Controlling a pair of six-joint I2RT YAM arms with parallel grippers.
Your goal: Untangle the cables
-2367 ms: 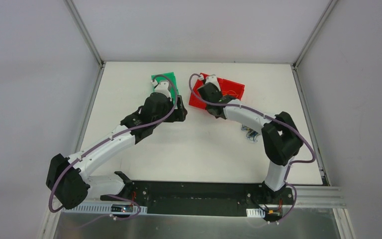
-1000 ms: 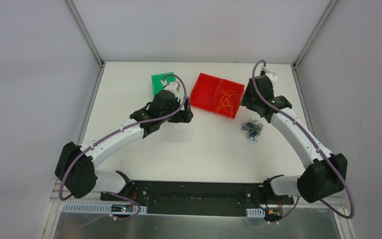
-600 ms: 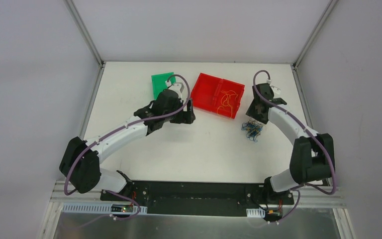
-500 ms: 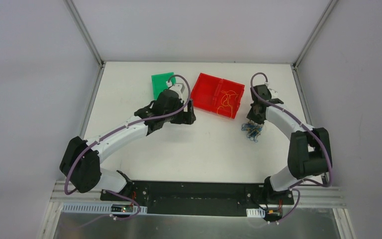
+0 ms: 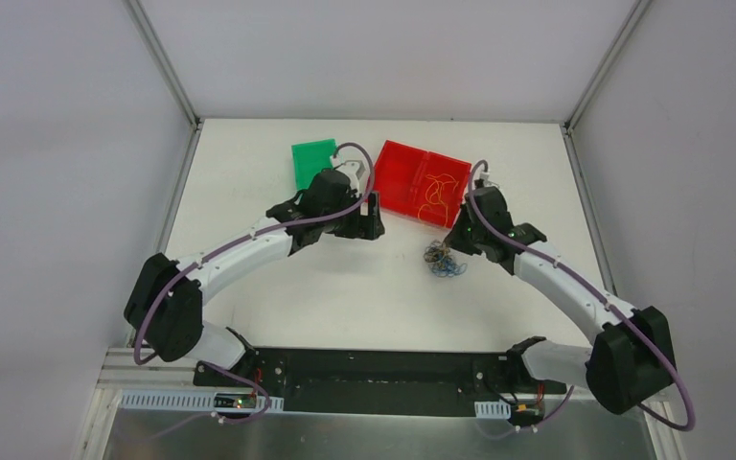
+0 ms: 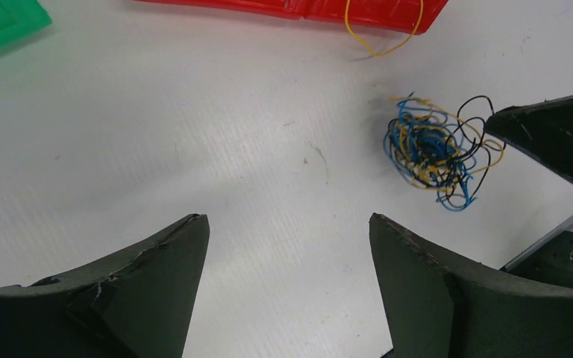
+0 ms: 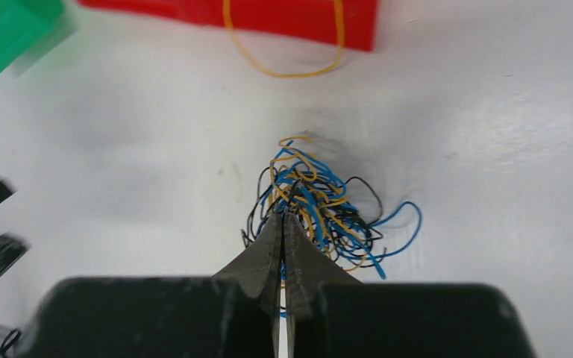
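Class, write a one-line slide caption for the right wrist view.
The right end effector shut on the tangled cables; red tray beyond.

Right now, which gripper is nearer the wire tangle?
Right. The right gripper is shut on the edge of the wire tangle; the left gripper is open and apart from it, to its left.

Blue, yellow and black cables (image 6: 429, 149) bunched in one knot

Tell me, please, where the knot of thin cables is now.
In the top view the cable knot sits right of centre, just nearer the robot than the red tray. The right end effector is shut on its far edge.
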